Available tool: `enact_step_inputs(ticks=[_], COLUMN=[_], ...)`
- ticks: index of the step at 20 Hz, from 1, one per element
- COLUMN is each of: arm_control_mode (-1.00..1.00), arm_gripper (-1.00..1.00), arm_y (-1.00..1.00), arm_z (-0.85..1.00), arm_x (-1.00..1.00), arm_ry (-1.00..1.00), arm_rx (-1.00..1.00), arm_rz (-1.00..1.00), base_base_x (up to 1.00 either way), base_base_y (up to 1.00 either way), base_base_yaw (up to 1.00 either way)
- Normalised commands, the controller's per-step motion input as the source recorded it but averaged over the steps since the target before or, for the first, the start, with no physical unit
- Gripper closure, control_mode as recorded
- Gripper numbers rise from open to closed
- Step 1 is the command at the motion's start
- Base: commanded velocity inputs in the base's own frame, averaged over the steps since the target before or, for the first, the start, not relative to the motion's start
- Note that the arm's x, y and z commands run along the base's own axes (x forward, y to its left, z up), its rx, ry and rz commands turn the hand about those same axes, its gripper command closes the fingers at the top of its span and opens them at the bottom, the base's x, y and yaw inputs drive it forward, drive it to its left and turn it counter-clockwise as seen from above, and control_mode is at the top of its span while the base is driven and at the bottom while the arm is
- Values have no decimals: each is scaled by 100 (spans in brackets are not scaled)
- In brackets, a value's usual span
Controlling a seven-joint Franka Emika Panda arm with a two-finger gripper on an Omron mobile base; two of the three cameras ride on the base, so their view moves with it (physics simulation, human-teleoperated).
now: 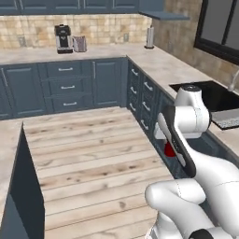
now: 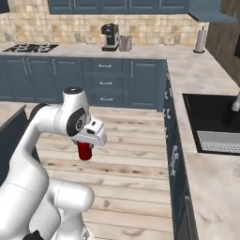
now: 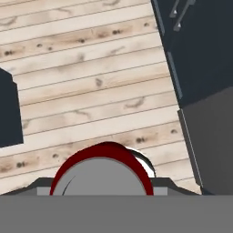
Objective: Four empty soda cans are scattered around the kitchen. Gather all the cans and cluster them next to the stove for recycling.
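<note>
A red can (image 2: 85, 151) with a silvery top (image 3: 102, 175) hangs over the wooden floor, and my gripper (image 2: 85, 146) is shut on it. In the left base view the can (image 1: 170, 150) peeks out red from behind my forearm, beside the dark blue cabinet run. The hand view looks down past the can's rim at floor planks, with the fingers on either side of the can. The stove (image 2: 30, 47) lies far off on the back counter at the upper left, well apart from the gripper.
A coffee machine (image 2: 110, 36) and a small grey toaster (image 2: 124, 43) stand on the back counter. A tall silver-grey cylinder (image 2: 200, 40) sits in the corner. The black sink (image 2: 211, 123) is set in the right counter. A dark island end (image 1: 23, 186) stands at left.
</note>
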Motion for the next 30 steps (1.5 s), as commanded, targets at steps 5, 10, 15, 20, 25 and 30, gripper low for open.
enact_step_inputs(ticks=[5,10,15,20,25,30], arm_control_mode=[100,100,100,100,100,100], arm_gripper=[100,100,100,100,100,100], arm_y=[0,0,0,0,0,0], arm_z=[0,0,0,0,0,0], arm_x=[0,0,0,0,0,0], arm_ry=[0,0,0,0,0,0], arm_rx=[0,0,0,0,0,0], arm_rz=[0,0,0,0,0,0], base_base_x=[100,100,100,100,100,100], base_base_y=[0,0,0,0,0,0], base_base_yaw=[-1,0,0,0,0,0])
